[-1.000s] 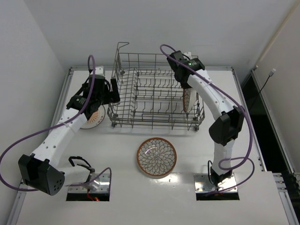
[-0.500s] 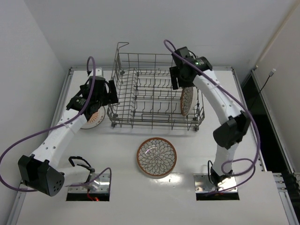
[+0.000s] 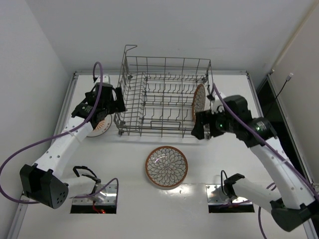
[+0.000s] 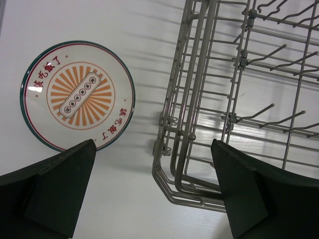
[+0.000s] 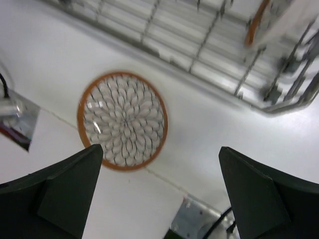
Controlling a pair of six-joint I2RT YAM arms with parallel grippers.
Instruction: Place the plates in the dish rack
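**Top view.** Dish rack (image 3: 164, 130) sits at far-centre of table (image 3: 124, 149). One racked plate (image 3: 199, 101) stands on edge at the rack's R end. Floral plate (image 3: 166, 167) lies flat, face up, on the near side of the rack and close to it. Sunburst plate (image 3: 97, 127) lies flat beside the rack's L wall, part hidden under the L gripper (image 3: 118, 99), which hovers over it. R gripper (image 3: 201, 128) hangs near the rack's front R corner.

**L wrist view.** L gripper (image 4: 152, 144) spread wide, nothing held. Sunburst plate (image 4: 77, 94) is face up. Rack corner (image 4: 174, 99) is near it, not touching.

**R wrist view.** R gripper (image 5: 160, 149) spread wide, empty. Floral plate (image 5: 122, 119) lies below. Rack (image 5: 209, 45) is beyond, with the racked plate's rim (image 5: 256, 17) blurred.

**Assessment.** One of three loaded, two outstanding. Plates are probably ceramic: rigid, brittle, glaze likely slick, moderate weight. Lying flat, they offer no side purchase. Recommend taking hold at the rim, one finger under the lip and one on the face, with a firm pinch. Avoid knocking tines (image 4: 271, 105), as there is a chipping risk.
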